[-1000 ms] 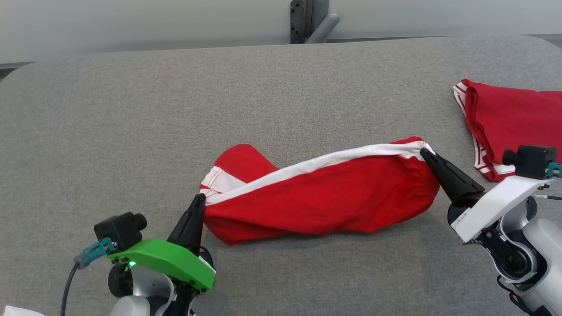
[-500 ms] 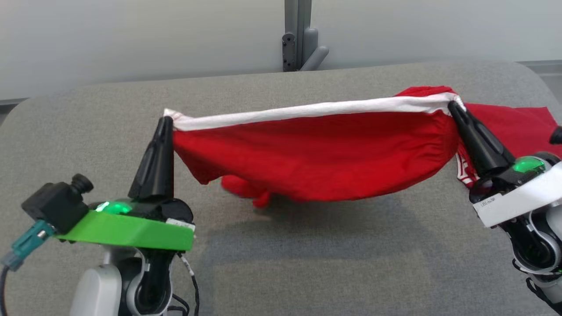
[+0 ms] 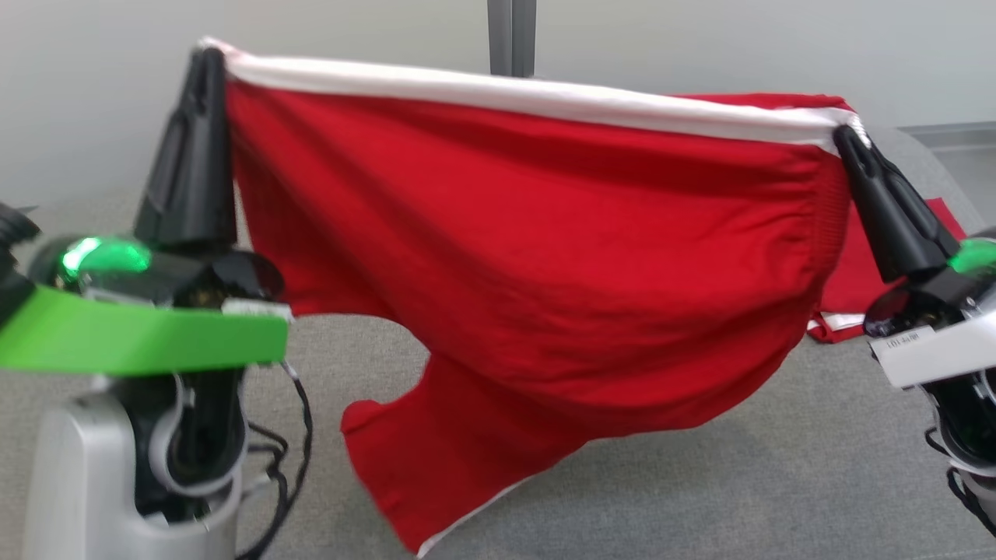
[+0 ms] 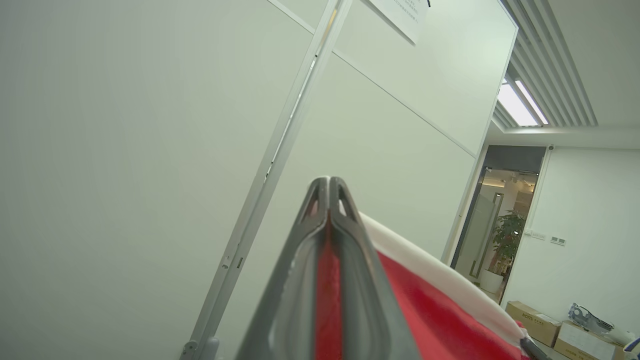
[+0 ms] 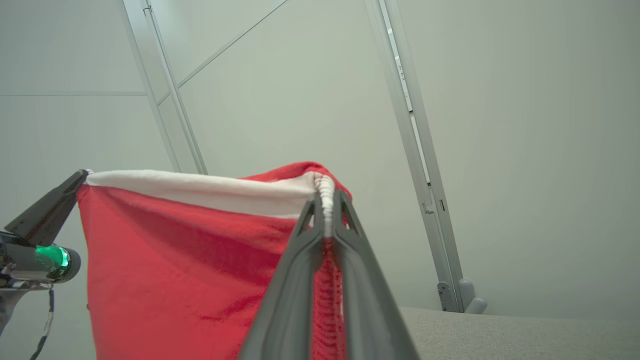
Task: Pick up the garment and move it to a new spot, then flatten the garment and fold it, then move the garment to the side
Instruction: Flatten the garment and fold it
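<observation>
Garment [image 3: 529,257], red shorts with a white side stripe, is hanging above the grey table [image 3: 739,482], stretched between both arms. The left gripper [image 3: 207,56] is pinching the stripe's hem end, jaws closed on cloth; the right gripper [image 3: 846,136] is clamping the opposite end likewise. One leg is dangling low toward the table. For a clean transfer, both grips should be travelling level and well apart, holding the stripe taut and landing clear of the second red garment [image 3: 856,299].

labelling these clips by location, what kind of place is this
Probably an office: pale partition walls, a potted plant beyond the doorway, cardboard boxes by the wall, a grey padded worktable.
</observation>
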Controlling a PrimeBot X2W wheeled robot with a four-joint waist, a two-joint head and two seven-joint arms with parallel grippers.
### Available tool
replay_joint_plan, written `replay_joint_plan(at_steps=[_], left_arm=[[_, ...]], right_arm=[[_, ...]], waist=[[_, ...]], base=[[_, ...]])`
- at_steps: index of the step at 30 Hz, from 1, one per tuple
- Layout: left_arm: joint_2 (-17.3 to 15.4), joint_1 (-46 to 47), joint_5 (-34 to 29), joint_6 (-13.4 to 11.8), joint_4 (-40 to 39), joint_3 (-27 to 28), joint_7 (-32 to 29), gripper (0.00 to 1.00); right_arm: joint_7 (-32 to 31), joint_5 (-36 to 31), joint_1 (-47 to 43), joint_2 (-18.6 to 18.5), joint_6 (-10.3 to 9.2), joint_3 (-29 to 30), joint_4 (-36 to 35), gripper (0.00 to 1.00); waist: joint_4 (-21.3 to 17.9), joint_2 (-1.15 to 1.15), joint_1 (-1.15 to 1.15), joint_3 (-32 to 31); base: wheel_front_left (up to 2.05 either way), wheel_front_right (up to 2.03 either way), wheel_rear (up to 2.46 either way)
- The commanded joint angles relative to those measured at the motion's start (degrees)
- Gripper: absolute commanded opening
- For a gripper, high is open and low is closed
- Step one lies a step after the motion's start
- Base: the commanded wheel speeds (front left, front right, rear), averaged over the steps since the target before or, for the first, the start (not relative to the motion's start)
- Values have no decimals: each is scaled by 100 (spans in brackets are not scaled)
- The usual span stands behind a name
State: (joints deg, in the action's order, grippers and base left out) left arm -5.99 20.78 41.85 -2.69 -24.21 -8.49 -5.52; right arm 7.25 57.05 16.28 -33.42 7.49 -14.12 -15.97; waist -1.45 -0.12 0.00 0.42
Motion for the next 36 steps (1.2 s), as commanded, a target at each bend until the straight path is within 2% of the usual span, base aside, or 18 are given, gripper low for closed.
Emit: replay_joint_plan(at_steps=[1,5,9,12,15,20,23,26,31,36], left_arm=[[-76,243,-116,14,131,67,26,0],[-198,940,-206,151,858,145,117,0],[-336,1950,-409,323,1819,224,337,0],[-412,2833,-594,478,2607,224,586,0],[-449,3747,-867,633,3344,159,982,0],[-306,4750,-1168,805,4391,54,1855,0],[-126,4715,-1153,889,4797,75,2030,0],[-21,4358,-1114,966,4954,180,2080,0],[124,3620,-1109,1024,4606,487,2073,0],[213,2634,-837,1019,3784,504,2071,0]], right_arm=[[-106,-43,193,108,-1,0,51,0],[-471,-225,922,476,-1,-212,494,0],[-561,-527,2122,982,-1,-480,1313,0],[-297,-945,3155,1397,-1,-571,2226,0],[268,-1512,4166,1778,-1,-493,3264,0],[766,-2386,5269,2336,-1,-319,4674,0],[791,-2644,5382,2555,-1,-136,4981,0],[794,-2819,5008,2636,-1,-95,5013,0],[797,-2772,4540,2605,-1,-144,4814,0],[798,-2526,3789,2436,-1,-208,4253,0]], waist=[[6,12,0,144],[2,12,0,522],[4,12,0,1066],[24,12,0,1467],[89,12,0,1821],[289,12,0,2362],[428,12,0,2680],[523,12,0,2887],[542,12,0,2983],[520,12,0,2884]], base=[[0,0,0],[0,0,0],[0,0,0],[0,0,0],[0,0,0],[0,0,0],[0,0,0],[0,0,0],[0,0,0],[0,0,0]])
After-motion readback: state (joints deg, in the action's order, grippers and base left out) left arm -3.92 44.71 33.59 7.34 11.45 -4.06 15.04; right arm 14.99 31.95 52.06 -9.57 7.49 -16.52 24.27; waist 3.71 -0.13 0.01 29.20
